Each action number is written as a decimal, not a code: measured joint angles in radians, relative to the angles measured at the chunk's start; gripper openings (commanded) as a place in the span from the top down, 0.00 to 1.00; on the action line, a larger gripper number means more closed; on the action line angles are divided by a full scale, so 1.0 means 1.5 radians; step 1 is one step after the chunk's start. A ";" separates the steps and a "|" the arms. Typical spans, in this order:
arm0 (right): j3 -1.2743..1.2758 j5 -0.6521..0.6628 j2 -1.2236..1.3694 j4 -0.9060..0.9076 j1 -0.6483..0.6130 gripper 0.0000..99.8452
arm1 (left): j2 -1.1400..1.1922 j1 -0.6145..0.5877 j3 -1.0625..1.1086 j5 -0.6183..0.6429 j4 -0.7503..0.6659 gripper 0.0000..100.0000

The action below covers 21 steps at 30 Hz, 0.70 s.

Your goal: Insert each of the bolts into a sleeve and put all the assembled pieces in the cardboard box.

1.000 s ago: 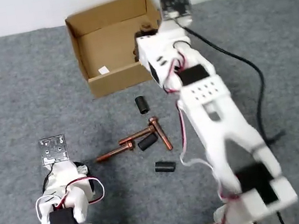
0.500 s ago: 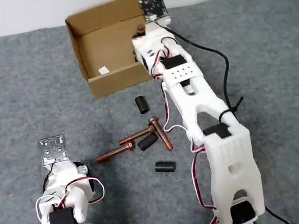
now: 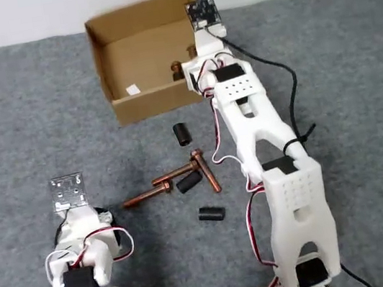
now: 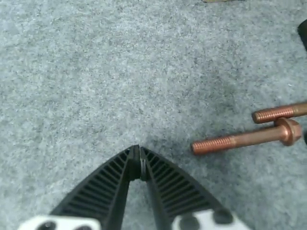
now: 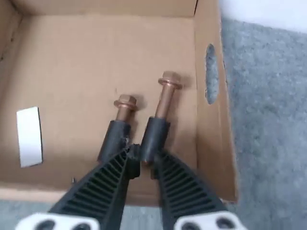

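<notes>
The right gripper (image 5: 139, 154) hangs over the box (image 5: 214, 129), jaws pressed together with nothing between them. Just past its tips two sleeved bolts lie side by side on the box floor, one (image 5: 120, 125) beside the other (image 5: 157, 120), heads pointing away. The left gripper (image 4: 139, 152) is likewise closed and empty; loose bolts (image 4: 242, 140) and sleeves (image 3: 189, 182) lie ahead of it, toward the right arm.

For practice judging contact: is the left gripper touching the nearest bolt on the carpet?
Apart. The left wrist view shows bare carpet between the left gripper and the bolt.
</notes>
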 measured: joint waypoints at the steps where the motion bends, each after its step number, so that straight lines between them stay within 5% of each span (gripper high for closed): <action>1: 0.000 -0.011 -0.008 0.014 -0.003 0.98 | 0.000 0.000 0.000 0.000 0.000 1.00; 21: 0.000 -0.079 -0.204 0.268 -0.072 0.97 | 0.000 0.000 0.000 0.003 0.000 1.00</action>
